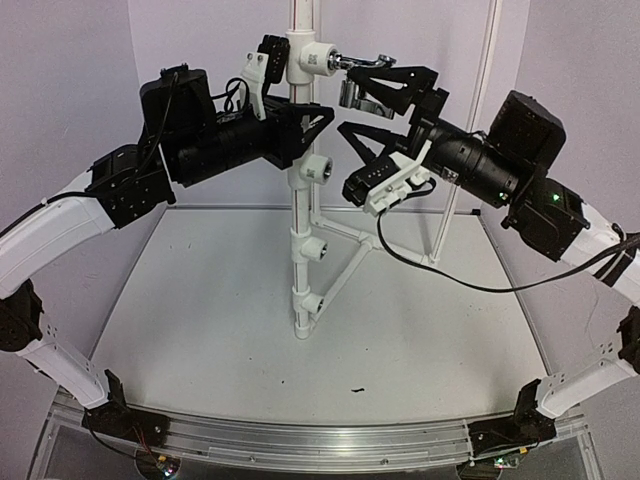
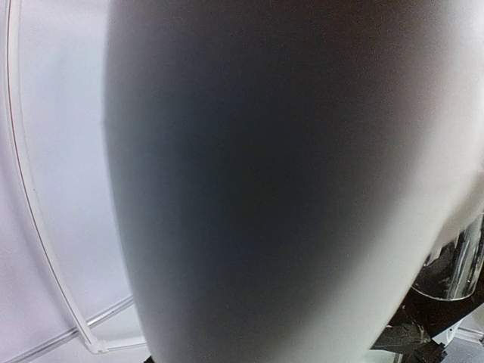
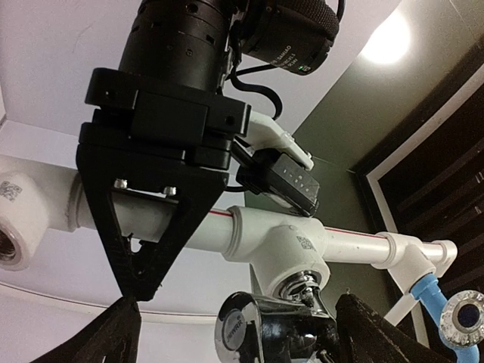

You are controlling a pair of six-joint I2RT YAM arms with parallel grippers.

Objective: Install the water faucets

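Worktop: pale flat worktop (image 1: pixel 200 300), both arm bases bolted at its near edge.
Pipe: white upright pipe (image 1: pixel 299 205) standing on the worktop, with white tee fittings up its length and thin braces running off to the right.
Left hand: the left hand (image 1: pixel 318 118) is clamped on the pipe high up, one black finger on each side of it. Its own wrist view is filled by the blurred white pipe.
Right hand: the right hand (image 3: pixel 238 344) is at the top of the pipe on the right side, fingers apart with the faucet between them. One finger stands clear of the chrome, and the other is right against it or nearly so.
Faucet: the shiny chrome faucet (image 3: pixel 265 321) is off the worktop, at the top tee (image 3: pixel 280 242), its stub in the tee's side opening.
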